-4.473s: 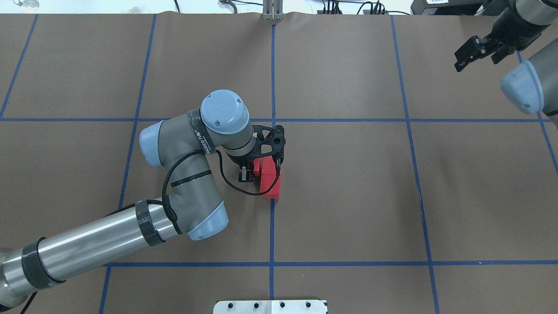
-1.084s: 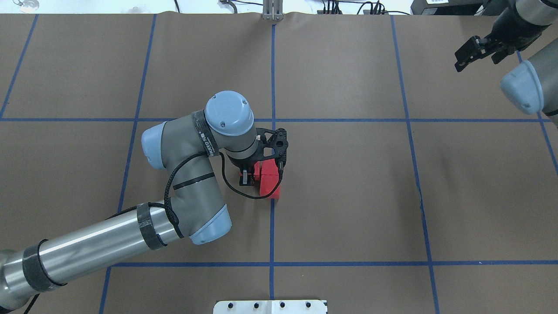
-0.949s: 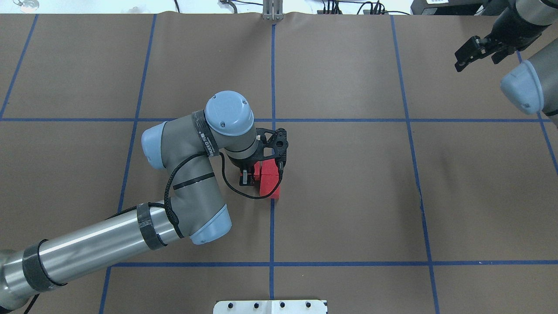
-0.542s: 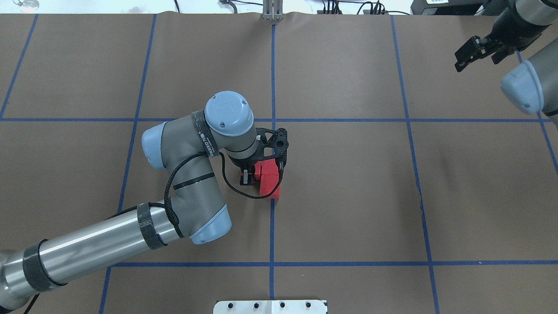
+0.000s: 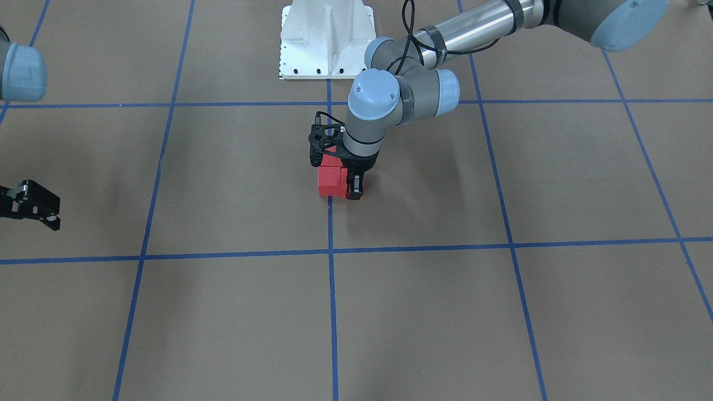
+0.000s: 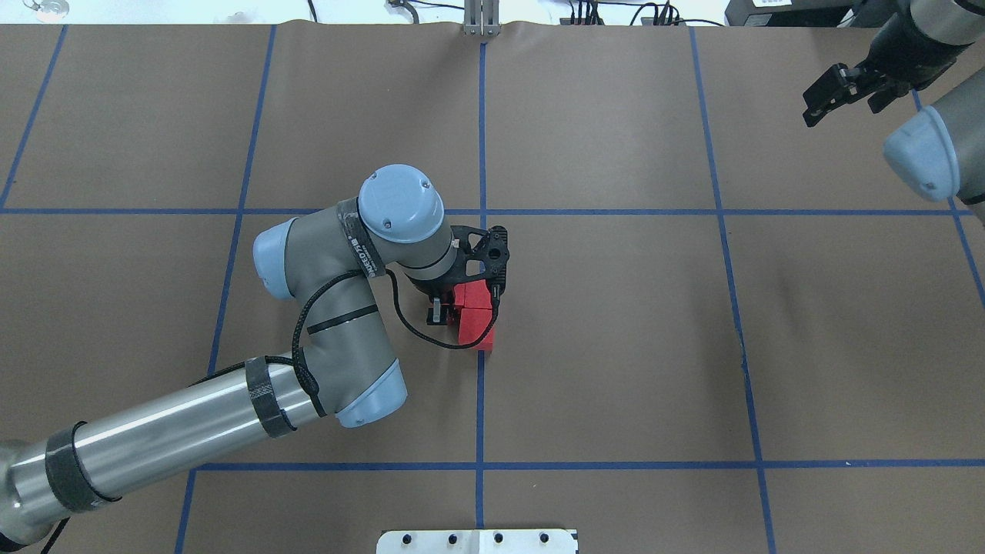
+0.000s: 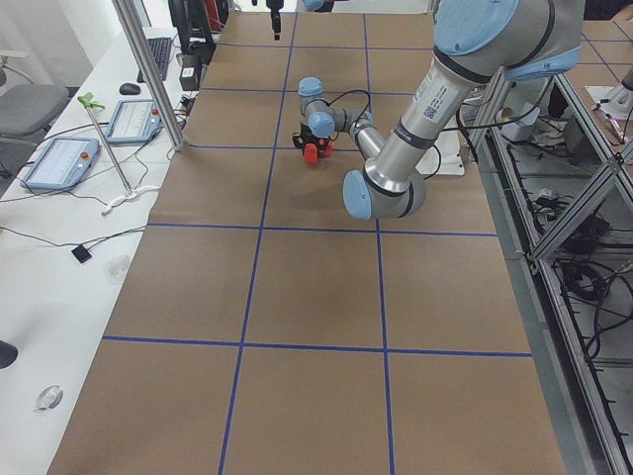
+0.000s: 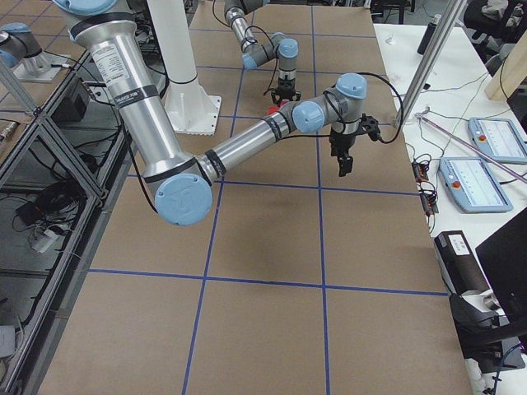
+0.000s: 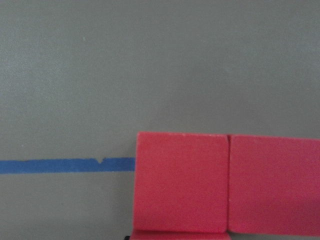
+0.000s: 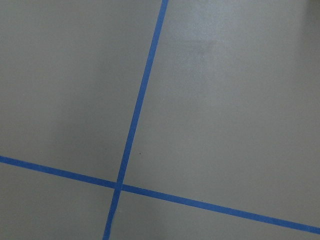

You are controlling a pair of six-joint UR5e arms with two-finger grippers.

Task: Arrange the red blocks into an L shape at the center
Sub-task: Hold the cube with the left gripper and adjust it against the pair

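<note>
Two red blocks (image 6: 475, 314) lie in a short column on the blue tape line at the center (image 6: 481, 385). In the left wrist view they sit edge to edge (image 9: 227, 185). A third red block touches the far one on its left side, so the three make an L; my left gripper (image 6: 446, 305) stands low over it and mostly hides it. Only a sliver of that block (image 9: 180, 234) shows, with a dark fingertip tight against its edge, so the gripper looks shut on it. My right gripper (image 6: 839, 109) hangs open and empty at the far right.
The white robot base (image 5: 326, 39) stands at the near table edge. The left wrist's black cable (image 6: 412, 331) loops beside the blocks. Side benches with tablets (image 7: 59, 163) and a metal post (image 7: 148, 79) flank the table ends.
Over 4.5 s my left wrist crept slightly right, bringing the third block against the column. In the last half second the left arm shifted a little. The right arm has not moved.
</note>
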